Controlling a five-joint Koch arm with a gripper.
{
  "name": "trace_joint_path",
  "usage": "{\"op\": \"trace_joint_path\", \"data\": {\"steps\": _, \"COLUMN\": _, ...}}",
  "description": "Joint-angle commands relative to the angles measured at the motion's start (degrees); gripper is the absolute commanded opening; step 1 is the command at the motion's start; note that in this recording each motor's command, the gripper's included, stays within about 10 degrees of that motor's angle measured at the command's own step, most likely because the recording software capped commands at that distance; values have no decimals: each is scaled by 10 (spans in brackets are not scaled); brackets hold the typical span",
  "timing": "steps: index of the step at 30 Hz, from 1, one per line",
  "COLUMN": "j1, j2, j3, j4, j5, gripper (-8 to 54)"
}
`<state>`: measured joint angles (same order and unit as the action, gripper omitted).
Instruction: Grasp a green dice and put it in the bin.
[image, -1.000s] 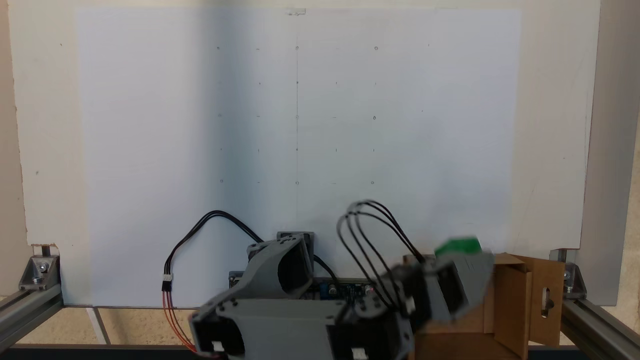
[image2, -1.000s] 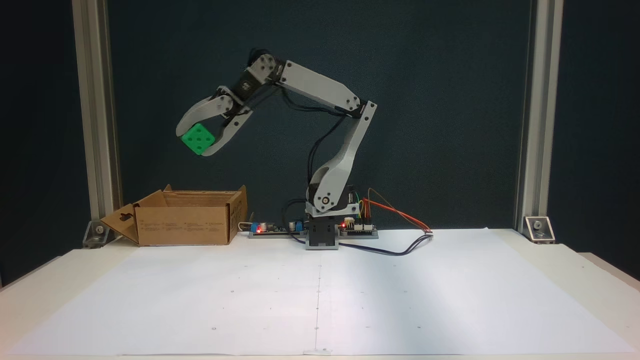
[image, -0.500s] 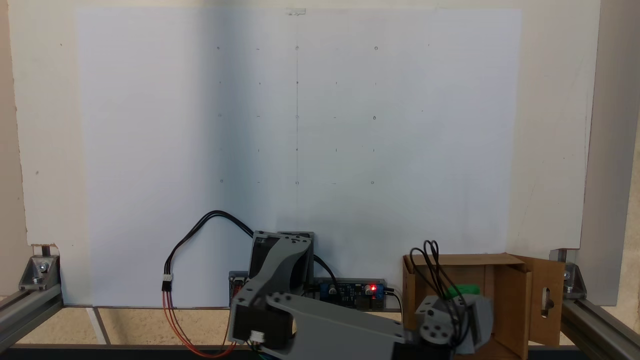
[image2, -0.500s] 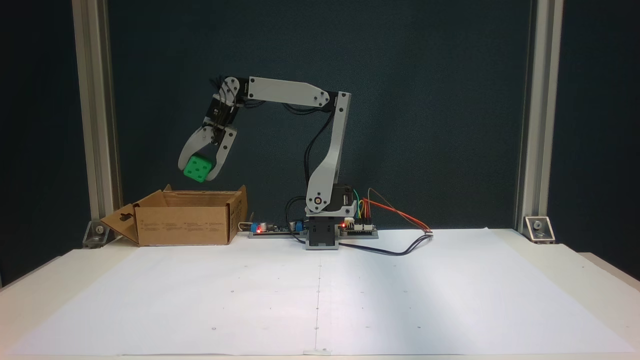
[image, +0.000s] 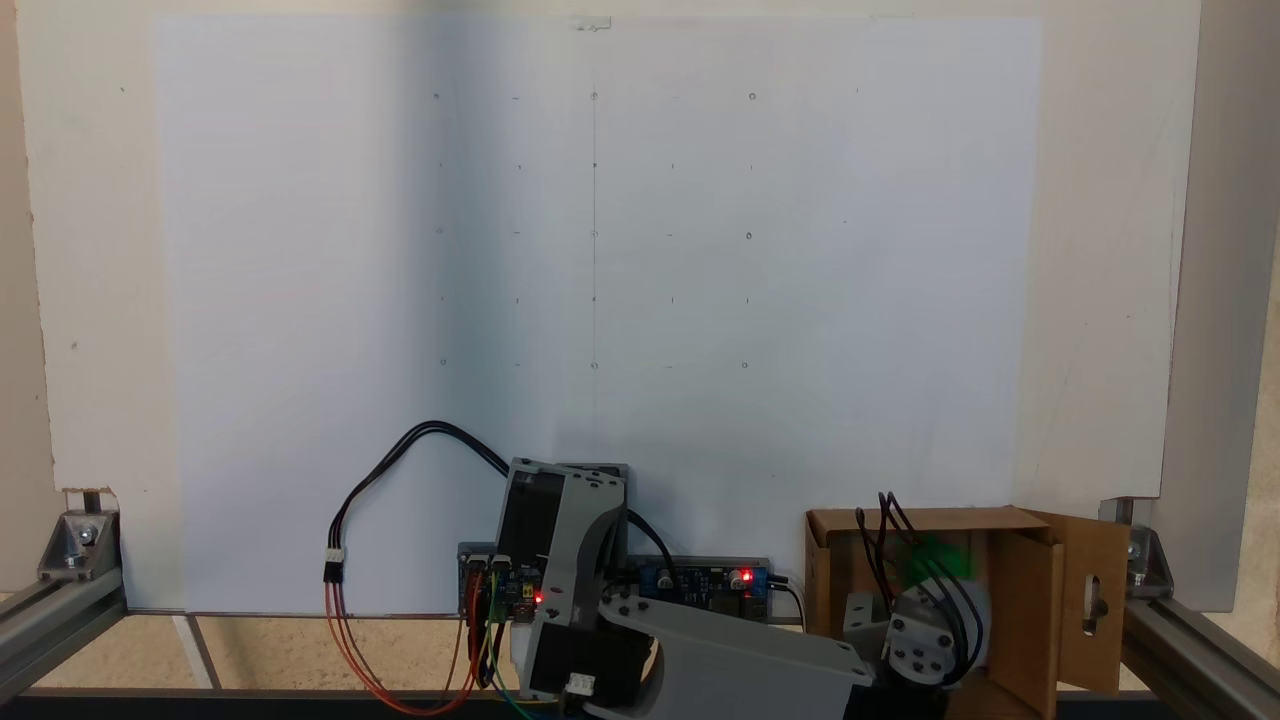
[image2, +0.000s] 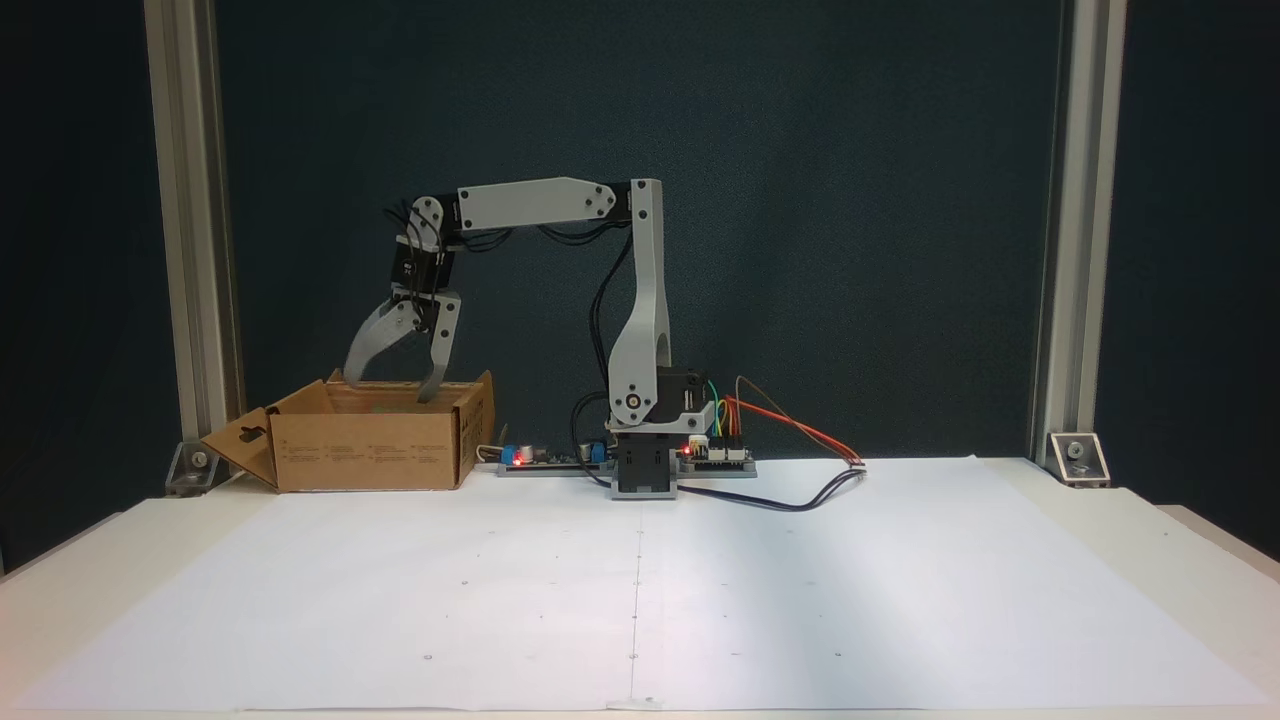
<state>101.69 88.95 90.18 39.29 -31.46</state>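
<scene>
The arm reaches out from its base over the cardboard box (image2: 370, 450), its forearm level and the wrist bent straight down. The gripper (image2: 392, 388) hangs at the box's open top with its two grey fingers (image2: 368, 345) spread apart and nothing between them; both tips sit at about the level of the box's rim. In a fixed view from above, the green dice (image: 938, 557) shows as a blurred green patch inside the box (image: 1020, 590), partly behind the arm's black wires (image: 905, 545) and wrist. The box stands at the edge of the white paper sheet (image2: 640, 590), beside the circuit boards (image2: 545, 456) at the arm's base, with its slotted flap (image: 1093, 600) folded outward.
</scene>
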Motion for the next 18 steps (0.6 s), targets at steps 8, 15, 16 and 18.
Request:
{"op": "trace_joint_path", "data": {"steps": 8, "j1": -10, "j2": 40, "j3": -50, "j4": -79, "j5": 125, "gripper": 410}}
{"op": "trace_joint_path", "data": {"steps": 15, "j1": -198, "j2": 168, "j3": -82, "j4": -81, "j5": 281, "gripper": 446}}
{"op": "trace_joint_path", "data": {"steps": 16, "j1": -240, "j2": 181, "j3": -82, "j4": -81, "j5": 307, "gripper": 447}}
{"op": "trace_joint_path", "data": {"steps": 18, "j1": -320, "j2": 203, "j3": -82, "j4": -83, "j5": 349, "gripper": 447}}
